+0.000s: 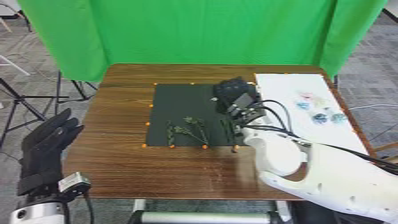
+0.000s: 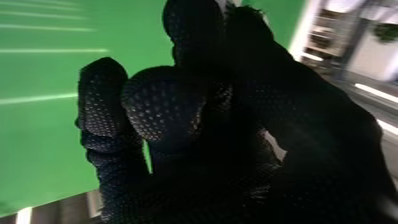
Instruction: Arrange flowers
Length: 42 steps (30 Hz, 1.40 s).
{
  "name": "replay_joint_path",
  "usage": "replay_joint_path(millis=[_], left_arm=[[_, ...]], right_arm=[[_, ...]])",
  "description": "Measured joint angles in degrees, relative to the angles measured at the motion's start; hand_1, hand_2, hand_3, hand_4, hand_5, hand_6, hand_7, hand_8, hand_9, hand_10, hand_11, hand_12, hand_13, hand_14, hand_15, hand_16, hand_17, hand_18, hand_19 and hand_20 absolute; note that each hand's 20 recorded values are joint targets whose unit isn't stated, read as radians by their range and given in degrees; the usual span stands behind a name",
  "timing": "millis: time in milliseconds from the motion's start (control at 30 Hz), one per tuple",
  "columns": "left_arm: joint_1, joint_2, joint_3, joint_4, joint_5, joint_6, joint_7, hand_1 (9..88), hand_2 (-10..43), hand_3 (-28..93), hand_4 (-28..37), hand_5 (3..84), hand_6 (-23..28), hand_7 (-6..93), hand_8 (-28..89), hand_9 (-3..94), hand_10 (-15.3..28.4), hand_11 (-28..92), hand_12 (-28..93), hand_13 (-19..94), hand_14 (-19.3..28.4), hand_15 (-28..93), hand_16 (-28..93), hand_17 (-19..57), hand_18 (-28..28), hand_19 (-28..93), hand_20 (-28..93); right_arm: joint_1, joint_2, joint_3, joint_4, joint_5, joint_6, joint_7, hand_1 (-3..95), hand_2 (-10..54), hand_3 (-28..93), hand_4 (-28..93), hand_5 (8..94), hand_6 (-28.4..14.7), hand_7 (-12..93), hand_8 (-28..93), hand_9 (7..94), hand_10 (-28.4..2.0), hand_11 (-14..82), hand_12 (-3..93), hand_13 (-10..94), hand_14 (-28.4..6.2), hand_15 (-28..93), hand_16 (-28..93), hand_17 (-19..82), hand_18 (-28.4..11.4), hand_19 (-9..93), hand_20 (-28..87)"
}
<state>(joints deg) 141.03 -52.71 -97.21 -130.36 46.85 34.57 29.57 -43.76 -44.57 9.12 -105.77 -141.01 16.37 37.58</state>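
Black-gloved right hand farther, holding nothing; slim green stems lying at seven o'clock on black rectangular mat, mostly running eleven-to-five. Black-gloved left hand resting nearer, fingers relaxed.

sprigs lie on the black mat — flowers on the white sheet.

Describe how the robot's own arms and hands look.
The right arm is white, with smooth, rounded segments and black cables. The left arm, also white, has a pale boxy fitting and a dark cable at the wrist. Left hand and right hand wear black fabric gloves; the right one's is finely dotted.
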Motion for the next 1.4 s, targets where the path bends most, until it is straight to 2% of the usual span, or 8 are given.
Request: replay_joint_path(millis=[167, 367, 500, 600, 800, 900, 1100, 1400], left_arm=[[-1.09, 0.54, 0.54, 0.62, -0.08, -0.05, 0.34, 25.8, 6.4, 84, -19.5, 40.1, 10.6, 15.9, -11, 34.2, 19.8, 36, 6, 23, 26.6, 63, -17, -9.2, 21.1, 60, 1], [-1.97, 0.79, 0.72, 0.98, -0.16, -0.19, 0.53, 25.7, 6.3, 84, -19.4, 40.1, 10.6, 15.9, -11, 34.1, 19.9, 36, 6, 23, 26.6, 63, -17, -9.2, 21.1, 60, 1], [-2.25, 0.77, 0.77, 1.17, -0.15, -0.4, 0.52, 25.7, 6.2, 84, -19.3, 40.2, 10.6, 15.8, -11, 34.2, 19.8, 36, 6, 23, 26.5, 63, -17, -9.2, 21.0, 60, 1], [-2.54, 0.71, 1.18, 1.46, -0.15, -0.59, 0.55, 25.7, 6.2, 84, -19.3, 40.2, 10.6, 15.8, -11, 34.2, 19.8, 36, 6, 23, 26.6, 63, -17, -9.2, 21.0, 60, 1], [-4.26, 0.41, 2.56, 2.43, -0.12, -1.43, 0.38, 25.7, 6.2, 84, -19.4, 40.2, 10.6, 15.8, -11, 34.1, 19.8, 36, 6, 23, 26.6, 63, -17, -9.2, 21.1, 59, 1], [-5.23, 0.37, 2.81, 2.66, -0.04, -1.88, 0.05, 25.7, 6.3, 84, -19.4, 40.1, 10.6, 15.8, -11, 34.1, 19.9, 36, 6, 23, 26.6, 63, -17, -9.2, 21.1, 59, 1], [-5.85, 0.11, 2.56, 2.67, 0.05, -2.46, -0.5, 25.7, 6.3, 84, -19.2, 40.2, 10.5, 15.9, -11, 34.2, 19.8, 36, 6, 23, 26.5, 63, -17, -9.2, 21.1, 59, 1], [-6.29, 0.13, 2.73, 2.87, -0.02, -2.57, -0.52, 25.7, 6.4, 84, -19.2, 40.1, 10.5, 15.9, -11, 34.2, 19.8, 36, 6, 23, 26.5, 63, -17, -9.2, 21.1, 59, 1]], right_arm=[[3.36, -5.37, -3.34, 1.88, 0.25, 0.53, -2.49, 51.6, -5.1, 77, -28, 78.7, -0.6, 27, 7, 86.2, -7.3, 27.4, 32.1, 83, -2.5, 67, 21, 46, -18.0, 93, 6], [0.39, -11.74, 4.05, 4.34, -2.58, -2.79, -10.98, 51.4, -5.2, 77, -28, 78.7, -0.6, 27, 7, 86.2, -7.3, 27.4, 32.2, 83, -2.4, 67, 21, 45, -18.0, 93, 6], [-6.0, -16.21, 12.34, 5.09, -8.58, -7.66, -17.0, 51.4, -5.3, 77, -28, 78.8, -0.6, 27, 7, 86.2, -7.4, 27.4, 32.0, 83, -2.4, 67, 21, 45, -18.0, 93, 5], [-13.71, -20.81, 21.71, 5.97, -15.37, -11.75, -25.33, 51.4, -5.3, 77, -28, 78.7, -0.5, 28, 7, 86.2, -7.5, 27.4, 32.0, 83, -2.4, 67, 21, 45, -18.0, 93, 4], [-27.32, -31.51, 35.3, 9.21, -27.68, -13.55, -39.21, 51.5, -5.3, 77, -28, 78.8, -0.4, 27, 6, 86.3, -7.5, 27.4, 31.7, 83, -2.4, 67, 21, 44, -18.0, 93, 3], [-31.75, -34.87, 36.57, 10.13, -27.37, -13.65, -39.6, 51.4, -5.4, 77, -28, 78.9, -0.5, 27, 6, 86.3, -7.6, 27.4, 31.5, 83, -2.4, 67, 21, 44, -18.1, 93, 3], [-36.01, -36.45, 33.82, 10.92, -27.16, -14.69, -37.05, 51.5, -5.6, 77, -28, 79.0, -0.5, 27, 6, 86.4, -7.5, 27.2, 31.5, 83, -2.5, 67, 21, 44, -18.0, 93, 2], [-34.56, -35.99, 30.89, 12.82, -27.13, -14.85, -35.05, 51.4, -5.8, 77, -28, 79.1, -0.4, 27, 6, 86.5, -7.5, 27.1, 31.8, 83, -2.5, 67, 21, 44, -17.9, 93, 2]])
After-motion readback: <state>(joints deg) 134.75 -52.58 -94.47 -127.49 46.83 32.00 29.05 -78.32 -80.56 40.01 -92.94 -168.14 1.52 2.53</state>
